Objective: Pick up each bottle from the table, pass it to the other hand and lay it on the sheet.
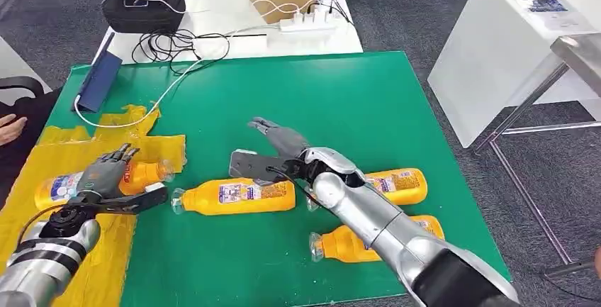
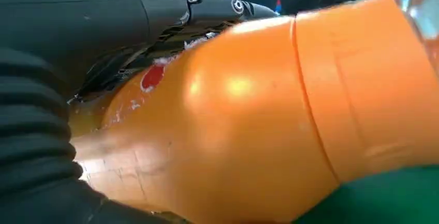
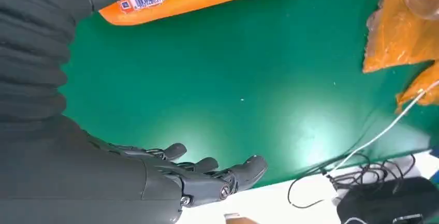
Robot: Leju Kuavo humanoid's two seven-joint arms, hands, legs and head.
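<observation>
Left hand (image 1: 106, 176) lies over a bottle (image 1: 96, 183) on the yellow sheet (image 1: 64, 147), fingers opened out past its body, thumb on the near side; this bottle lies across the view, cap toward the table's middle. Right hand (image 1: 273, 152) hovers empty, fingers spread, just behind the middle bottle (image 1: 237, 197), which lies on the green mat (image 1: 354, 101) with its long axis crosswise and cap toward the sheet. Judgement: the right hand is nearer that bottle; it must drop toward the robot and close across the short axis.
</observation>
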